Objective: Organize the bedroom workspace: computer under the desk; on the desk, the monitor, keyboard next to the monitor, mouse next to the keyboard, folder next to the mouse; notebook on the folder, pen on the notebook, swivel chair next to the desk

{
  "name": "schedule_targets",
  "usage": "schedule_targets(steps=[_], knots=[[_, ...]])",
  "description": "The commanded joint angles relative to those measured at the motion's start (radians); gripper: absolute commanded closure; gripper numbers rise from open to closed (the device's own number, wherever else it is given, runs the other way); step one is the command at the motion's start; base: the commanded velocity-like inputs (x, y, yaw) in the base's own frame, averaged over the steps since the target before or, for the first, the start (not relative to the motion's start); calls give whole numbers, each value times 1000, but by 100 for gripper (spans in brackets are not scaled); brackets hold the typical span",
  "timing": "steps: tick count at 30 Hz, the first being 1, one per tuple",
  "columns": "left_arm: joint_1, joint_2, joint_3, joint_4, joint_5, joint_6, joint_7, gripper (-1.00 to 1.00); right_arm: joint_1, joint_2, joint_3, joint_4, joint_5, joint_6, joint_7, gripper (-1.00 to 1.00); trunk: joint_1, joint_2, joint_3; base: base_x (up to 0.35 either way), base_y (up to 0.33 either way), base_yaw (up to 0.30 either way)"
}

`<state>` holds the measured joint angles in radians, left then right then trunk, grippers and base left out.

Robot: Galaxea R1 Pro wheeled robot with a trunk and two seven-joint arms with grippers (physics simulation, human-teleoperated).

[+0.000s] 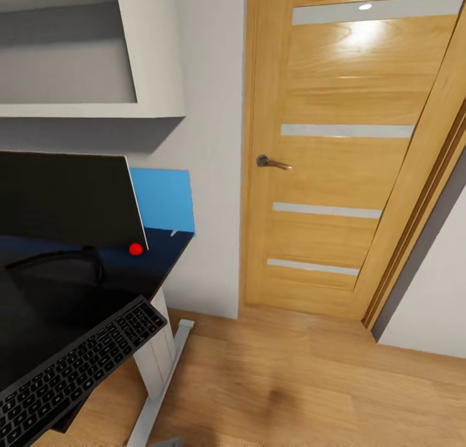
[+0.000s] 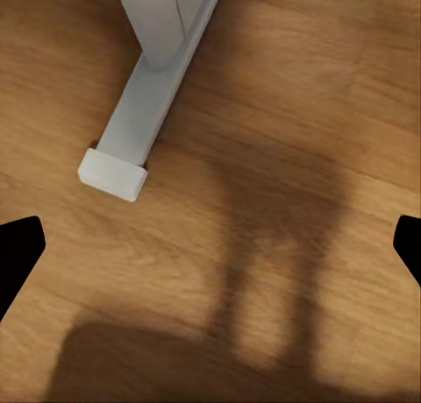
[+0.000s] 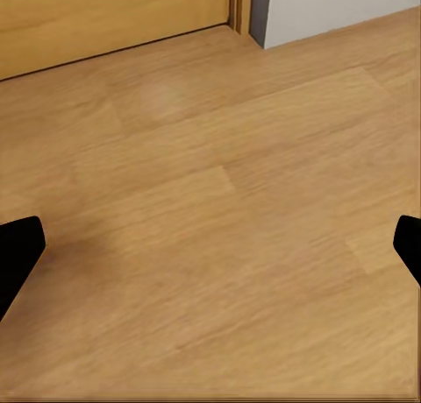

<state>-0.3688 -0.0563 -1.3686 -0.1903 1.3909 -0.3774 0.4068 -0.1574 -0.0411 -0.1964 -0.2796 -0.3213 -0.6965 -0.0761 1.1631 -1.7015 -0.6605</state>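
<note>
Head view looks down past the end of the desk (image 1: 77, 291) toward a wooden door (image 1: 343, 155) with a lever handle (image 1: 272, 163), so the robot seems to be turning or travelling rather than working at the desktop. The monitor (image 1: 65, 197) stands on the glossy black top, its curved stand (image 1: 58, 265) in front of it and a red dot at its lower corner. The keyboard (image 1: 71, 369) lies in front of the monitor but at a slant, one end jutting past the desk edge; judged from that, it wants squaring up and pushing further on before it counts as placed. Behind the monitor a flat bright-blue rectangle, probably the folder (image 1: 165, 201), stands against the grey wall (image 1: 207, 175) at the desk's far corner, with a thin pale sliver at its foot that is too small to name. In the left wrist view the left gripper (image 2: 210, 245) hangs with its fingers wide apart and empty over the plank floor (image 2: 289, 114), near the desk's white leg foot (image 2: 132, 149). In the right wrist view the right gripper (image 3: 210, 245) is likewise spread and empty over bare floor by the door's bottom edge.
</note>
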Motion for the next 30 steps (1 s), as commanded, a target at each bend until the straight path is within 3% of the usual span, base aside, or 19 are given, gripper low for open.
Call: schedule_targets(steps=[1,13,30], knots=[[-1,1,-9,-1,6,-3,6,-100,-1,-1,3,1,-1,-3,-4,-100,0,0,-3,0,0,2],[-1,3,-6,-1,6,-4,7,-100,-1,-22,4,2,0,-3,-4,-100,0,0,-21,0,0,8],[-1,4,-7,-1,7,-6,8,-100,-1,-22,2,3,-2,-55,-10,-100,0,0,-42,0,0,173]])
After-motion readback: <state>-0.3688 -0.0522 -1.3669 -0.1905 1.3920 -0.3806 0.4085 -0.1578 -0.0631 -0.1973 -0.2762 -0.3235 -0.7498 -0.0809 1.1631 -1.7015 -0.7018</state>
